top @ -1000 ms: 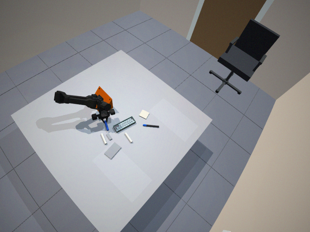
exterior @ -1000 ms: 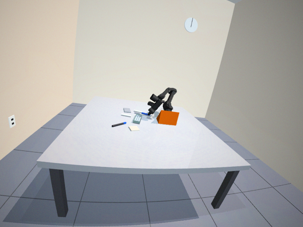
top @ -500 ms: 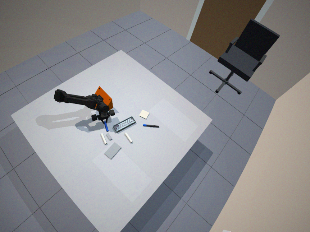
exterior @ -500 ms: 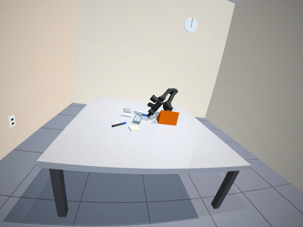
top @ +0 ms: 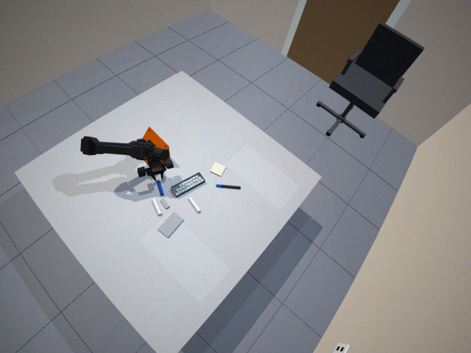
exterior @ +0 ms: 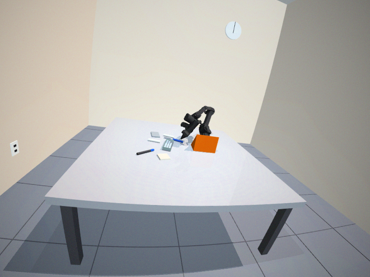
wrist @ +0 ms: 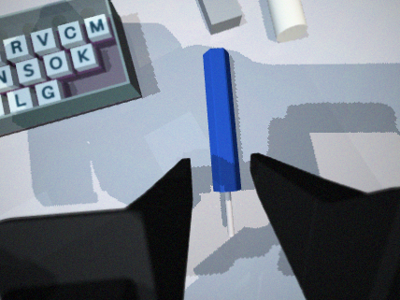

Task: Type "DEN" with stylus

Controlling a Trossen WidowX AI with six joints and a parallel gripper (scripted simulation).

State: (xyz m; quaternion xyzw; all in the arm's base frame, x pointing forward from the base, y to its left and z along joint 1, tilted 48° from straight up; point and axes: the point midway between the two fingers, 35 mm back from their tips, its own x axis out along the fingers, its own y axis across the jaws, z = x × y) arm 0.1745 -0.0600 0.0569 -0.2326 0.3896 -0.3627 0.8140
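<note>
The stylus (top: pixel 160 188) (exterior: pixel 178 140) (wrist: pixel 221 119) has a blue faceted handle and a thin pale tip. It appears to lie on the desk, its tip toward the arm. My gripper (top: pixel 158 178) (exterior: pixel 182 137) (wrist: pixel 220 164) is open, with one finger on each side of the tip end of the handle. A gap shows between each fingertip and the stylus. The keyboard (top: pixel 188 184) (exterior: pixel 167 145) (wrist: pixel 109 78) has a dark case and pale lettered keys. It lies left of the stylus in the wrist view, where keys such as M, K and G show and part of it is cut off.
White rods (top: pixel 156 206) (top: pixel 194 204) (wrist: pixel 284 11) and a small grey block (top: pixel 164 204) (wrist: pixel 220 7) lie beyond the stylus. A grey slab (top: pixel 170 224) (exterior: pixel 155 134), a black marker (top: pixel 231 187) (exterior: pixel 144 152), a cream pad (top: pixel 218 169) (exterior: pixel 163 156) and an orange wedge (top: pixel 155 141) (exterior: pixel 206 143) are also there.
</note>
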